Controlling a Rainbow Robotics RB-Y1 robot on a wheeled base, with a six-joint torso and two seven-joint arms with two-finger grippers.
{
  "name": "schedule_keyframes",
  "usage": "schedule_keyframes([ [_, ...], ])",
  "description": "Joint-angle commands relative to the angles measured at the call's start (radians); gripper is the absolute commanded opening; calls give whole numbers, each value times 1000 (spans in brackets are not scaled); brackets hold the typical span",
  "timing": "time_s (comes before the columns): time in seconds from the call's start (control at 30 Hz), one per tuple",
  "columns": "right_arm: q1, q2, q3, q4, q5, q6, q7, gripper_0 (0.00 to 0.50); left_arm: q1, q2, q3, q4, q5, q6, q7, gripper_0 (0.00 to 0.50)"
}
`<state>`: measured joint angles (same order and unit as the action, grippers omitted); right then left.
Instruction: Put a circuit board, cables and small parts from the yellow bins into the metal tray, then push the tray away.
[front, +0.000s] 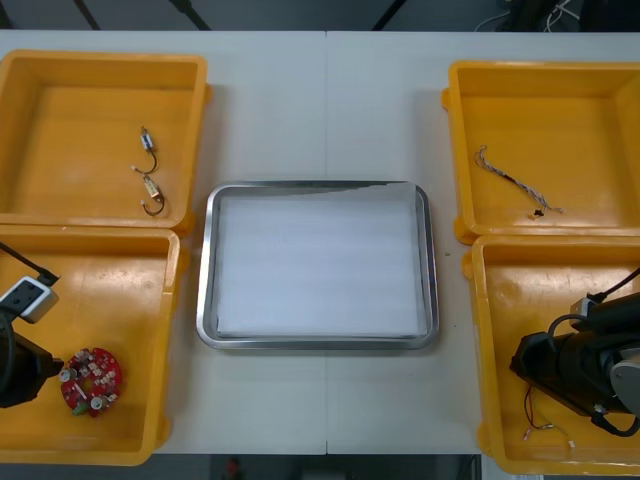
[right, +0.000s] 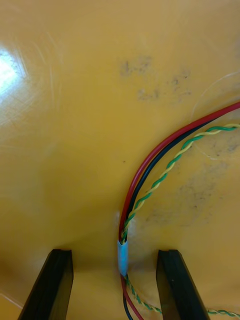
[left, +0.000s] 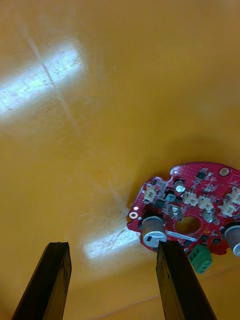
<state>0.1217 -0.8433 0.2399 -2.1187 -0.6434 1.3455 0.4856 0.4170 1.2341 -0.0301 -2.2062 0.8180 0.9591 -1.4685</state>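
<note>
From my console I saw the light table (front: 320, 100) carrying five things. The yellow far-left bin (front: 70, 130) and near-left bin (front: 110, 290) stood touching along its left edge, and the yellow far-right bin (front: 560, 110) and near-right bin (front: 520, 290) stood likewise along its right edge. The metal tray (front: 207, 270), white inside, lay between the pairs at the middle, with a strip of bare table on each side.

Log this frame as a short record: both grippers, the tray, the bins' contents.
left gripper: open, in the near left bin, circuit board beside it, not gripped
right gripper: open, in the near right bin, straddling the red and yellow cable
metal tray: between the bins, white inside, nothing loaded
far left bin: two small metal parts
far right bin: twisted blue and white cable
</note>
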Motion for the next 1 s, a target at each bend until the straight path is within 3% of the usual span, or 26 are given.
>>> schedule_keyframes([
  [0.03, 16, 15, 27, 0, 8, -3, -53, 179, 13, 33, -54, 19, -33, -42, -92, 500],
  [0.1, 16, 15, 27, 0, 7, -2, -53, 30, 13, 33, -62, 19, -46, -45, -92, 500],
  [0.13, 16, 15, 27, 0, 7, -2, -53, 0, 13, 33, -65, 19, -54, -48, -95, 500],
  [0.6, -36, 3, 26, -6, 16, 21, -12, 0, 3, 41, -126, 30, -94, -86, -105, 500],
  [1.0, -120, -3, -73, -141, -2, 256, 36, 0, 3, 41, -142, 34, -105, -102, -116, 500],
])
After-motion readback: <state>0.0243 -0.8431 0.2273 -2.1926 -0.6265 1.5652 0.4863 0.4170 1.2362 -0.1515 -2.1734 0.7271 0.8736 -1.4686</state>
